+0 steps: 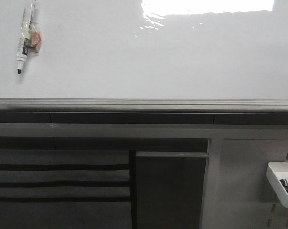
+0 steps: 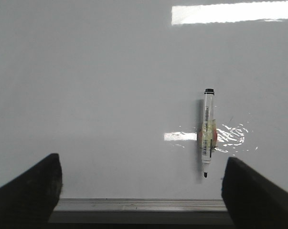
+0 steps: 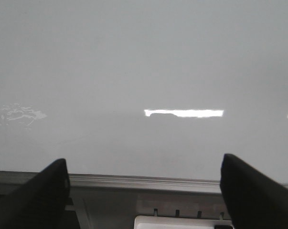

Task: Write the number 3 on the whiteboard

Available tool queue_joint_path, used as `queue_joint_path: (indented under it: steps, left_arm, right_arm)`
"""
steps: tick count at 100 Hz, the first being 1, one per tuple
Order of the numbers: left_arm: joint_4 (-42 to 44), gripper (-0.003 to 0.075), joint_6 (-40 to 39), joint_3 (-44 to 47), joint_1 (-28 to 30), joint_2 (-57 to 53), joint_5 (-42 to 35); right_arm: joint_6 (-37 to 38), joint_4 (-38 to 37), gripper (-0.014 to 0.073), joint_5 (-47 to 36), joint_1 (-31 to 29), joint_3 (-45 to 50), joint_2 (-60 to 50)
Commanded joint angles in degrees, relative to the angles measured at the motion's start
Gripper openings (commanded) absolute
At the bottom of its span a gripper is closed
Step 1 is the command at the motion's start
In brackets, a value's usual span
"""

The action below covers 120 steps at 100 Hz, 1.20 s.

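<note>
The whiteboard [image 1: 148, 62] is blank; the marker [image 1: 25, 40], upper left, judged light and slick, is best gripped mid-barrel. Both tools are spread, empty.

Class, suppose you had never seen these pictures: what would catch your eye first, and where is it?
First, the big glossy white whiteboard with bright glare along its top edge, filling the upper half of the front view. Next, the black-tipped marker pen stuck on its upper left, tip down. No digit is drawn, and the open left hand faces the board empty.
</note>
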Motion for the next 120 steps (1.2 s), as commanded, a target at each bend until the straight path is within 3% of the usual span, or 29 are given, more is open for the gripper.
queue_joint_path:
  steps: [1,45,61,72,91,120]
  left_arm:
    - [-0.37,0.0640,-0.05,-1.37,0.09,1.12,-4.90]
    - [-1.90,0.0640,-0.05,-1.37,0.09,1.26,-5.40]
    - [-3.77,0.0640,3.71,-3.40,-1.11,4.95,-1.84]
    - [-5.11,0.0640,6.58,-5.41,-3.98,10.69,-0.21]
    - [-6.29,0.0640,6.58,-8.12,-8.85,23.17,-1.47]
    - [-6.72,0.0640,6.58,-12.36,-14.80,43.95,-11.02]
  right_arm:
    - [-0.50,-0.93,0.0594,-3.93,-0.38,-2.03,0.96]
    - [-0.50,-0.83,0.0593,-3.93,-0.38,-2.03,0.96]
    - [-0.50,0.11,0.0593,3.23,-0.38,-6.29,4.58]
    - [-1.30,2.95,0.0593,10.25,-0.13,-10.79,9.54]
    - [-13.35,16.09,0.0593,15.54,-0.16,-16.04,16.84]
    - [-14.21,17.36,0.0593,14.31,-0.16,-16.18,19.61]
